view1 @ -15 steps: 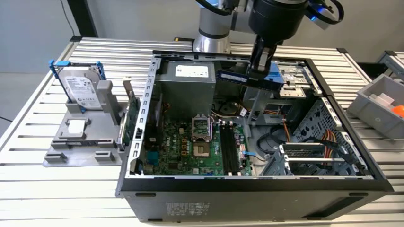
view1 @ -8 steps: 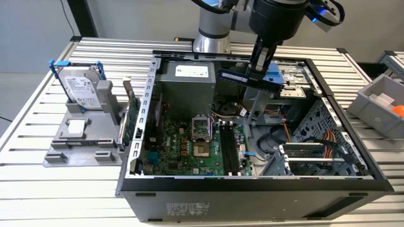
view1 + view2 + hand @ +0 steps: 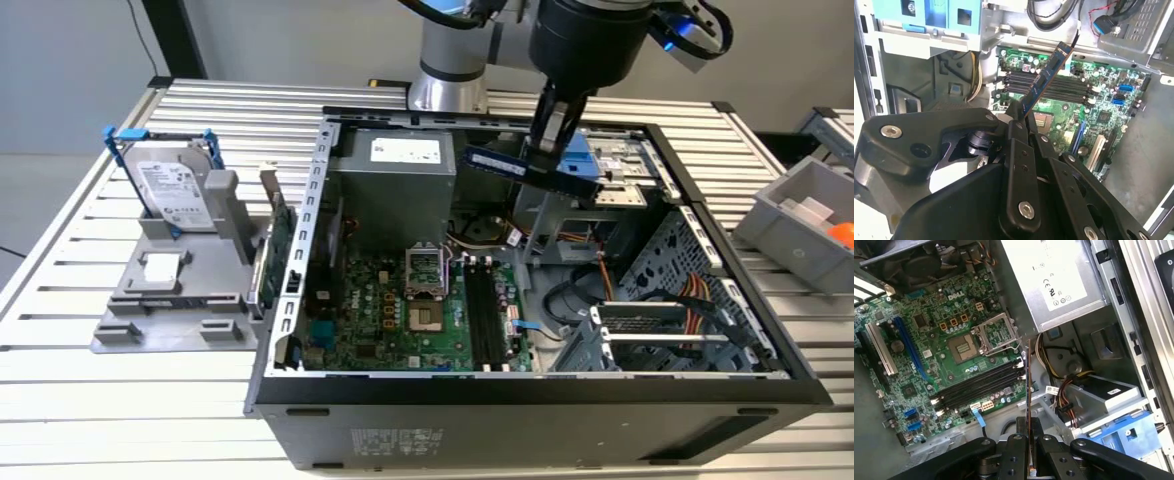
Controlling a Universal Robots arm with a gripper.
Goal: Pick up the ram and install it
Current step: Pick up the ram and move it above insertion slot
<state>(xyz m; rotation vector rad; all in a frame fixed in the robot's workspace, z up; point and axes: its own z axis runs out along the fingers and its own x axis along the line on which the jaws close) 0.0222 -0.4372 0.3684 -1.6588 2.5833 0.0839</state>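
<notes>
Grey stand on the exterior view's left holds a hard drive. Next is the open computer case with its green board. Above the case, the gripper pinches the ram stick tight, up in the air. A bin sits on the exterior view's right.

Above the case, the ram in the end effector; hard drive at the exterior view's left.
</notes>
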